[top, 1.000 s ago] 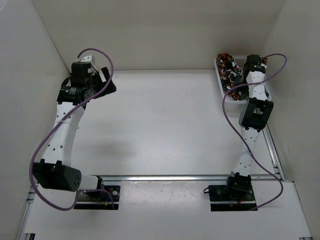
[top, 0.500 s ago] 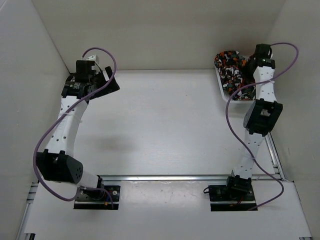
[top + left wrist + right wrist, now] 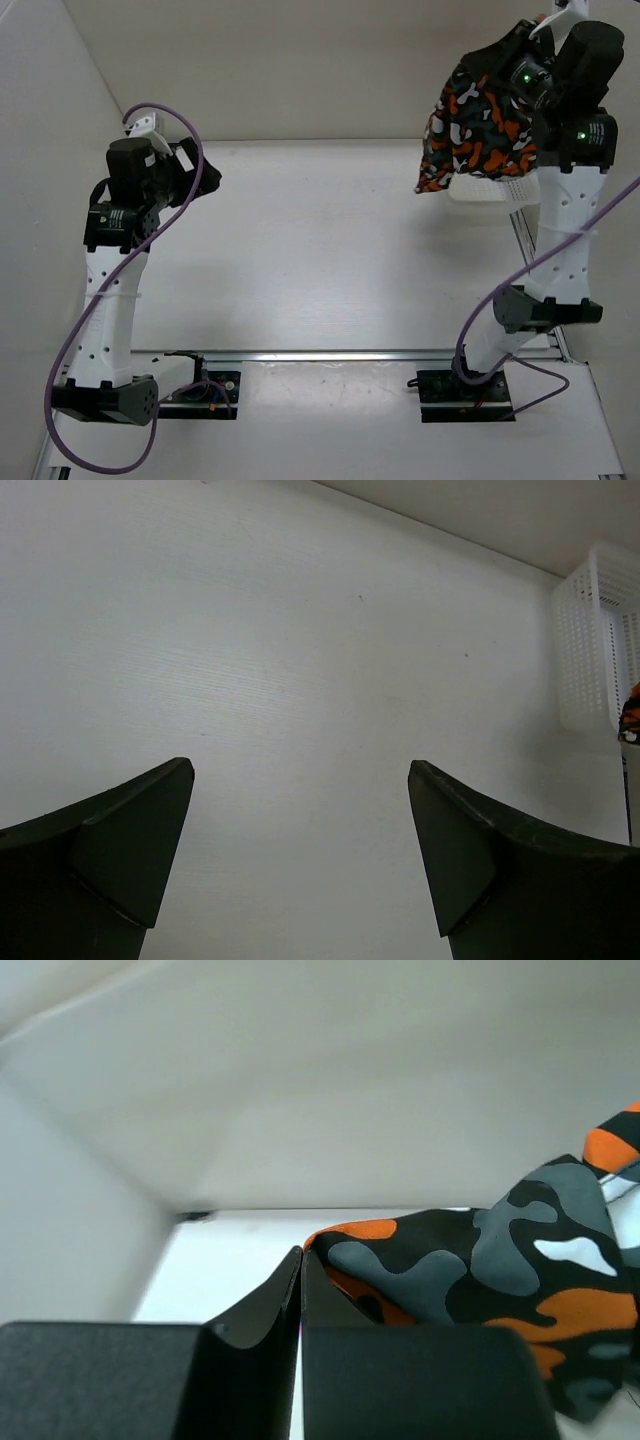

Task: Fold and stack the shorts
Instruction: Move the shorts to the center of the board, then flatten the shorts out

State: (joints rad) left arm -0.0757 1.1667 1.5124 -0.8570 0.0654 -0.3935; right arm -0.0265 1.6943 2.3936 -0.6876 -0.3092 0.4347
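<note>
Right claw (image 3: 300, 1260) pinched tight on one edge of the camouflage shorts (image 3: 475, 125); they hang limp in the air above the white basket (image 3: 482, 192), far right of the tabletop (image 3: 320, 250). Cloth looks light, soft and floppy, apt to bunch, so I'd take it by the waistband corners. Left claw (image 3: 300, 770) gapes wide, holding nothing.

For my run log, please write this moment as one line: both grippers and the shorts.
left gripper: open, empty | right gripper: shut on shorts | shorts: hanging above white basket, unfolded
</note>
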